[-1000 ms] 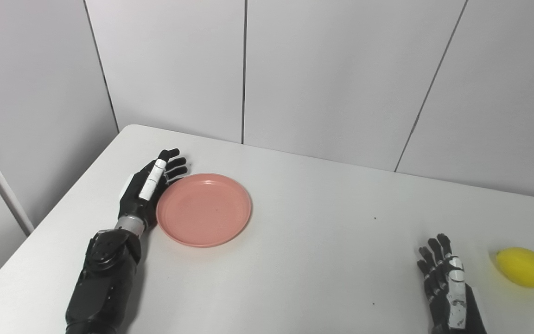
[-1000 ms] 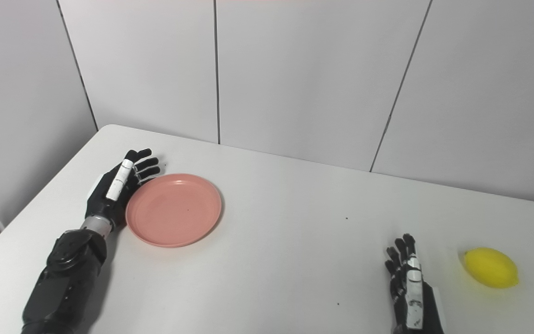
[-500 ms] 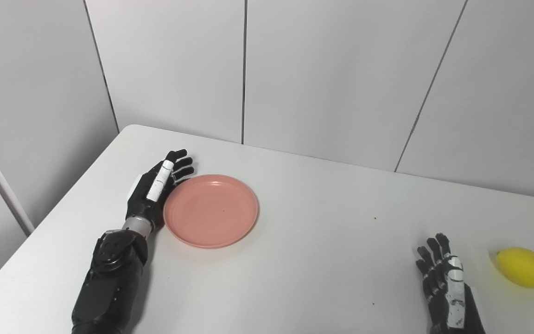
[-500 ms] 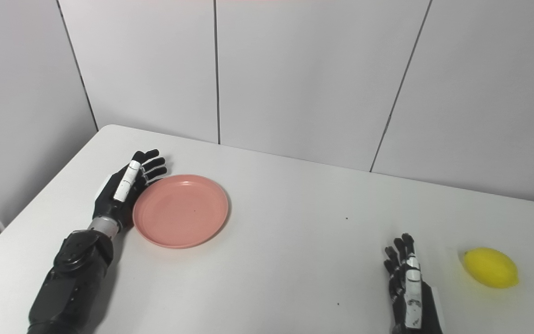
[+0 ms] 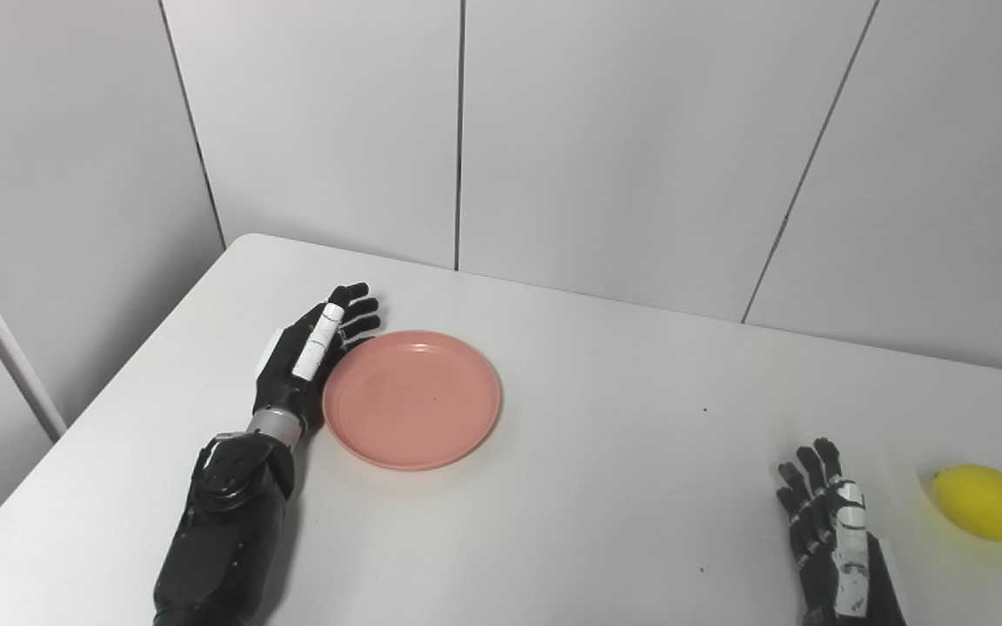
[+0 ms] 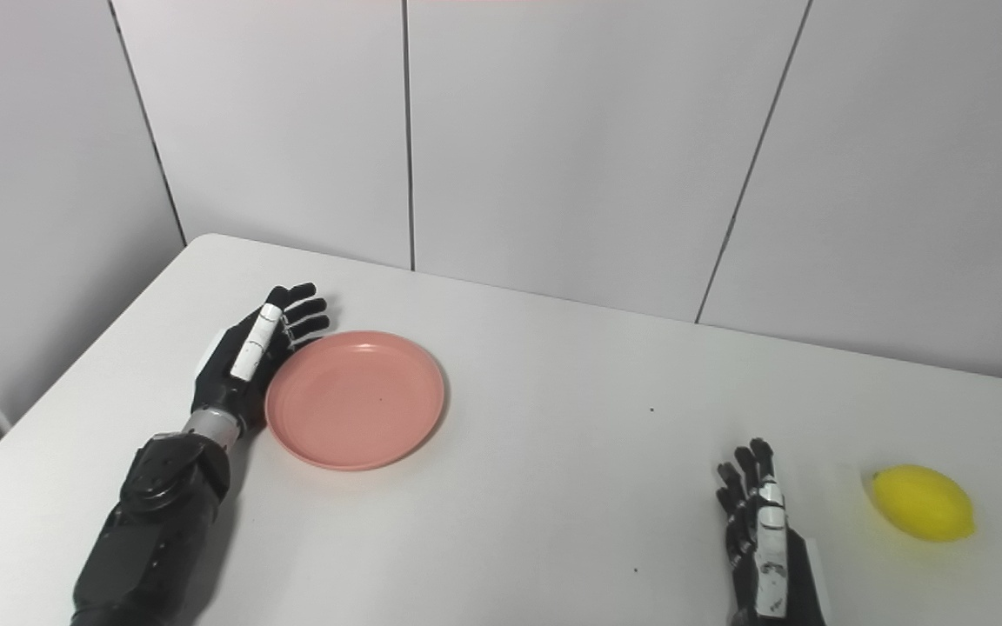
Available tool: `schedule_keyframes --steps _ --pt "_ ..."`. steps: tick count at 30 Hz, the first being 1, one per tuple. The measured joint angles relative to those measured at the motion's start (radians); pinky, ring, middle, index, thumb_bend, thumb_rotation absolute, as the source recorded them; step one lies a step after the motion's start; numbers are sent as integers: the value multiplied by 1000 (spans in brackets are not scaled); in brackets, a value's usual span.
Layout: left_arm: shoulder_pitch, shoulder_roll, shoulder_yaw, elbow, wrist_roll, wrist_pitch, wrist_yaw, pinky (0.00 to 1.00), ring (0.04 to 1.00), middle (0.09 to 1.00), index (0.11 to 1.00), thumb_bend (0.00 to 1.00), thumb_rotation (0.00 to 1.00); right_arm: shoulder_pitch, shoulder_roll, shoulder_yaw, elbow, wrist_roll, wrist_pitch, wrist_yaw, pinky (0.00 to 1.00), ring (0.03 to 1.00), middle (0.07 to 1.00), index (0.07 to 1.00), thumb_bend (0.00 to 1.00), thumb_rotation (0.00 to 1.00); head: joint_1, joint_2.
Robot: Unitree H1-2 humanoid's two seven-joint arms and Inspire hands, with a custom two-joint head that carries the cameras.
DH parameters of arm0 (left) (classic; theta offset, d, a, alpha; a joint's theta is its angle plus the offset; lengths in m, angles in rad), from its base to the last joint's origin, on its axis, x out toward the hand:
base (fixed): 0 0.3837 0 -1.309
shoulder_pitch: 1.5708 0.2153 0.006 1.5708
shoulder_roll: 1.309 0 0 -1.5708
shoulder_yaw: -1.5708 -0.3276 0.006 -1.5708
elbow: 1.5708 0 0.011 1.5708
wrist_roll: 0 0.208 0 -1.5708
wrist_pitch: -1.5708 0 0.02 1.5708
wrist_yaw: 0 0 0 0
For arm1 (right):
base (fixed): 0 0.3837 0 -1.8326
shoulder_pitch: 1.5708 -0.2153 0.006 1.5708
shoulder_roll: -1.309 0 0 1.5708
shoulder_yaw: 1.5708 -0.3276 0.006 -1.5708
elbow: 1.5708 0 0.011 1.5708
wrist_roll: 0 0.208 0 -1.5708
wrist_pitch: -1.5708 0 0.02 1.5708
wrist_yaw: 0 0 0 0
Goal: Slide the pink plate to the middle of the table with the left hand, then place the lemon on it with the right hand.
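Left hand (image 5: 305, 361) flat, fingers (image 5: 353, 306) extended and apart, edge-on touching left rim of pink plate (image 5: 412, 398); nothing gripped. Plate left of bench (image 5: 605, 487) centre. Right hand (image 5: 831, 530) open, resting near right. Lemon (image 5: 985, 502) just right of it, apart.

One pink plate (image 5: 411, 400) is being seen, lying against the left hand's (image 5: 303, 361) fingers (image 5: 351, 311). One lemon (image 5: 985, 502) is being seen, resting apart from the right hand's (image 5: 831, 539) fingers. Two hands are being shown on one white surface (image 5: 605, 487).
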Motion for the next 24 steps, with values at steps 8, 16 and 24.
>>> schedule_keyframes --steps 8,16,24 --pt "6 -18 -17 -20 43 0 21 736 776 764 721 860 731 2 2 6 -3 0 0 0 1000 954 980 994 739 1000 -3 2" --pt "10 -32 -29 -38 70 10 36 737 773 767 731 853 739 9 8 9 -14 0 4 -3 1000 953 979 990 733 1000 -9 3" --pt "21 -33 -74 -54 129 9 44 715 780 775 718 848 757 12 15 10 -18 -1 8 -6 1000 950 973 982 733 1000 -14 6"
